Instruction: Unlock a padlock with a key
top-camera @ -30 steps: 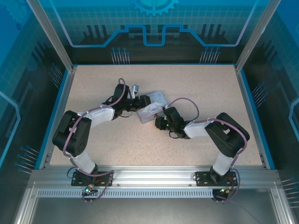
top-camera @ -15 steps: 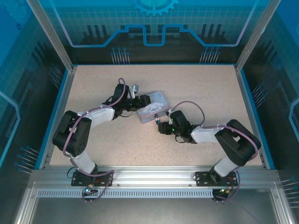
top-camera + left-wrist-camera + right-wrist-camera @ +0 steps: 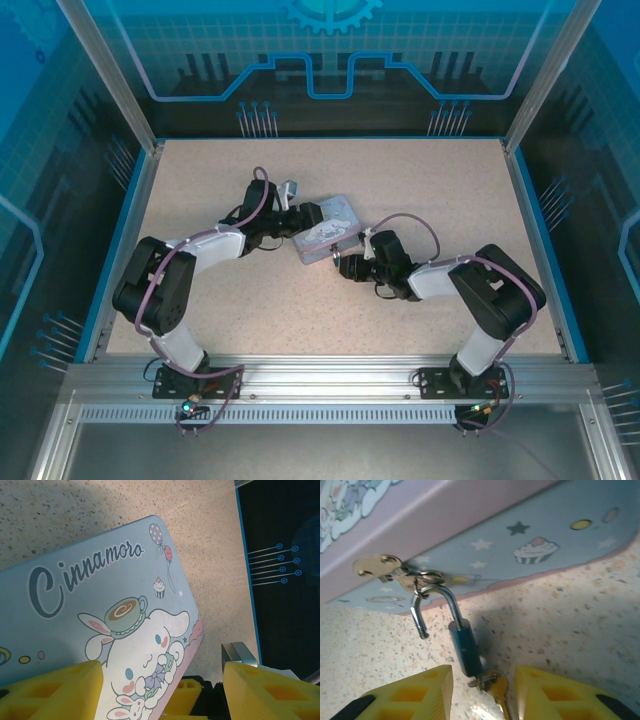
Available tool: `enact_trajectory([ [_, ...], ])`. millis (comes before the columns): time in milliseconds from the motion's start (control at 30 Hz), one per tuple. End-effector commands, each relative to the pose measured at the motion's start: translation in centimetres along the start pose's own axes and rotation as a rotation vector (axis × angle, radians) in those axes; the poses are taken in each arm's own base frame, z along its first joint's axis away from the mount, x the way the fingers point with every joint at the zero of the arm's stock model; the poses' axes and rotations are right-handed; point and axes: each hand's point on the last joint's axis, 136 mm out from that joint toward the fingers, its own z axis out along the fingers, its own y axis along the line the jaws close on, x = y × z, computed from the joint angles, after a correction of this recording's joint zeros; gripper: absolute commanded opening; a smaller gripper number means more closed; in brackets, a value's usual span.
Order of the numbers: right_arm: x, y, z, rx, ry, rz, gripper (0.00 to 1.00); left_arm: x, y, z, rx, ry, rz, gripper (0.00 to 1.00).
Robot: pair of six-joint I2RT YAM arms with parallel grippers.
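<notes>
Padlock (image 3: 465,652), blue body, lying on the desk (image 3: 570,620) just ahead of the right claw (image 3: 482,695) and between the lines of its two yellow fingers (image 3: 410,692), nearer the left one. Shackle (image 3: 447,602) sprung: one leg seated in the body, the other hanging free beside it. The bend passes through the ring of the hasp (image 3: 395,570) on the side of the tin (image 3: 545,525), which stands farther ahead of the claw. Key (image 3: 496,685), brassy, at the near end of the padlock body, its head lying in the gap between the fingers. Right claw partly open; both fingers stand apart from the key and grasp nothing.

Seen from above, the right claw (image 3: 345,265) points at the near edge of the tin (image 3: 330,232), and the left claw (image 3: 300,222) meets the tin's left end.

Left claw (image 3: 162,692) spread wide, the tin's (image 3: 100,595) printed lid ahead of it. One finger (image 3: 50,690) overlaps the lid in view; whether it touches cannot be told. The other finger (image 3: 270,690) stands clear of the tin's edge, bare desk (image 3: 215,555) between them.
</notes>
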Motion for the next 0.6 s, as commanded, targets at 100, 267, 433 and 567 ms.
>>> enact_trajectory([
  [100, -1.20, 1.04, 0.81, -0.079, -0.022, 0.027, 0.33, 0.14, 0.18, 0.46, 0.006, 0.000, -0.017, 0.66],
  [267, -1.08, 0.96, 1.16, -0.079, -0.008, 0.033, 0.22, 0.15, 0.22, 0.58, 0.010, 0.000, -0.021, 0.66],
  [433, -1.20, 1.09, 1.18, -0.088, -0.017, 0.045, 0.05, 0.23, 0.30, 0.62, 0.011, 0.003, -0.023, 0.66],
  [567, -1.93, 0.87, 0.60, -0.062, -0.051, 0.081, 0.00, 0.57, 0.46, 0.49, 0.003, 0.005, -0.026, 0.66],
])
